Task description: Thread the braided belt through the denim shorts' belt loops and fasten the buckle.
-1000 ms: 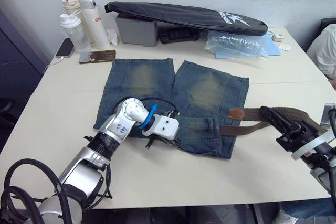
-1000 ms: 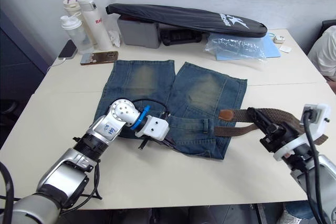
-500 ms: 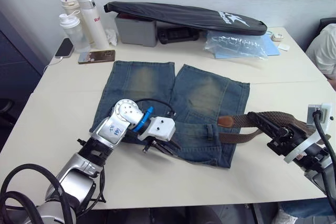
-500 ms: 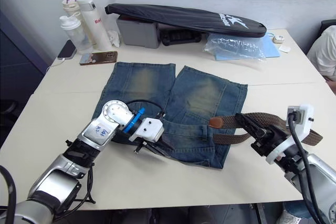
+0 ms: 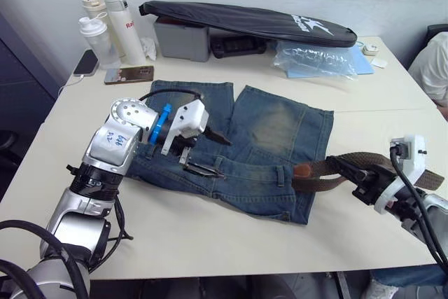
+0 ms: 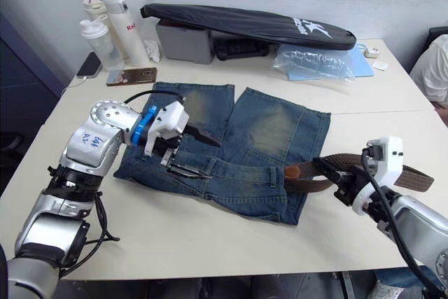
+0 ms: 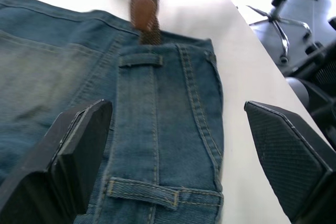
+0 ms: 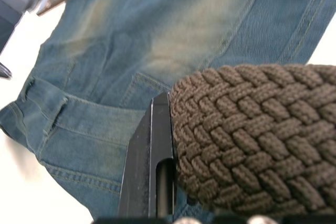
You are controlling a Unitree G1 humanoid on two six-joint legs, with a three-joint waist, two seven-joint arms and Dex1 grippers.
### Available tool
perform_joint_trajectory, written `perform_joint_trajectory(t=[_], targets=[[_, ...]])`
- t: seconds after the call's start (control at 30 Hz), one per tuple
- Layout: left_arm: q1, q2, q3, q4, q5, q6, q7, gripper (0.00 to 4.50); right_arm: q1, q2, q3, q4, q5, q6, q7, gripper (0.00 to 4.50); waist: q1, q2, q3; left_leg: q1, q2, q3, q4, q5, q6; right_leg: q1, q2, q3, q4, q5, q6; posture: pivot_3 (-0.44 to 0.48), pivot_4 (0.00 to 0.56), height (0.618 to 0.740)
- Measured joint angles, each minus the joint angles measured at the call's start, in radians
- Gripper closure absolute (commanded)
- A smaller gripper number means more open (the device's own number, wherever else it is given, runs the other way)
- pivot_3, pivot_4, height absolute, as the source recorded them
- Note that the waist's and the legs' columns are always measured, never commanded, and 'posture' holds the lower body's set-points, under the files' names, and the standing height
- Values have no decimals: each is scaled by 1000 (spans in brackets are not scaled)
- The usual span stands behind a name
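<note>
The right gripper [image 6: 334, 180] has its jaws pinched on the dark-brown braided belt [image 6: 308, 171]. The strap's long axis runs from those jaws toward the faded blue denim shorts [image 5: 273, 131]; its tan leather tip [image 5: 303, 171] points at the waistband. The left gripper [image 5: 210, 152] hangs above the waistband on the pale worktop [image 5: 231, 236], jaws spread wide.

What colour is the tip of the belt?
Tan, on the dark-brown belt; the tip shows best in the left eye view.

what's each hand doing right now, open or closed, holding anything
Left hand: open, holding nothing, above the denim shorts waistband.
Right hand: closed on the braided belt.
</note>
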Motion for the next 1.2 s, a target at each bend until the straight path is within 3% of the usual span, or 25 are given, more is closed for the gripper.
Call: perform_joint_trajectory(t=[0.27,0.7,1.2], targets=[[8,12,32,-27,-11,36,86,63,-80,67,88,78,-40,19,-48,4500,1,0,0,0,0,0,0,0,-1,-1,0,0,2,0,0,0,150,740],[31,36,37,-38,-33,65,130,63,-60,110,132,78,-96,66,-40,4500,0,1,-1,0,0,0,0,0,-1,-1,-1,-1,2,0,0,0,150,740],[70,34,21,-77,-37,112,162,63,-200,420,298,129,-326,41,-63,4500,-4,4,-3,0,2,0,-2,0,-4,-4,0,0,4,0,0,0,150,740]])
